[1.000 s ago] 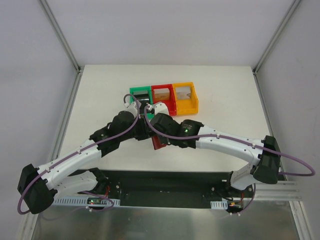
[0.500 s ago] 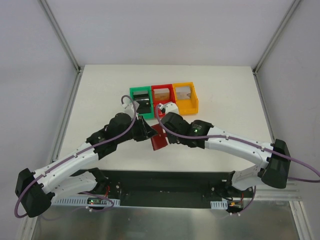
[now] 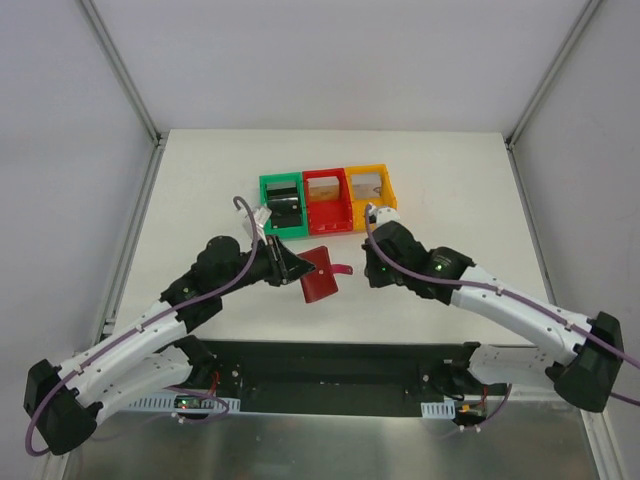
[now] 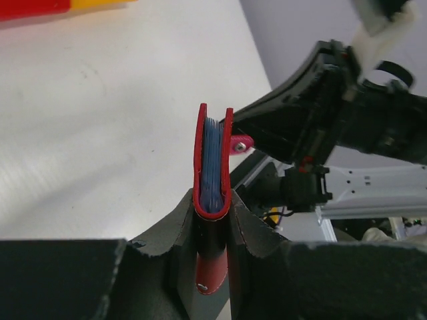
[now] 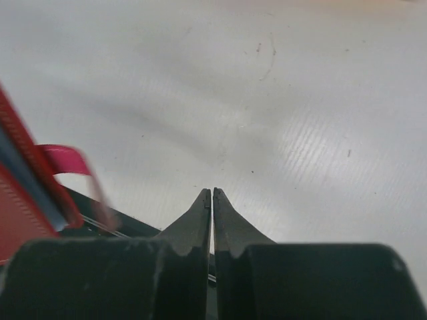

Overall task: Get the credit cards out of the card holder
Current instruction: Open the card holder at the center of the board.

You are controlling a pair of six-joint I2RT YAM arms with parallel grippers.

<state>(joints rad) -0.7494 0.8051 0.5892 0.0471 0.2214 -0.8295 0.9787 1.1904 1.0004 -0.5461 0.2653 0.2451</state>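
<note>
My left gripper (image 3: 297,271) is shut on the card holder (image 3: 320,277), a dark-red wallet held well above the table. The left wrist view sees the card holder (image 4: 212,163) edge-on, its folded end clamped between the jaws of my left gripper (image 4: 212,210). Blue-grey layers fill it, and its red tab strap (image 4: 241,143) sticks out to the right. No credit cards can be told apart from the lining. To the wallet's right, my right gripper (image 3: 368,272) is shut and empty. Its own view shows that gripper (image 5: 212,193) over bare table, with the card holder (image 5: 23,200) at the left edge.
Three small bins stand in a row behind the arms: green (image 3: 266,187) with a black block inside, red (image 3: 327,176) and orange (image 3: 368,170). The black base rail (image 3: 330,365) runs along the table's near edge.
My right arm has pulled back to the right, off the wallet, its gripper staying shut. The left arm has risen slightly, still holding the wallet, which now shows fully.
</note>
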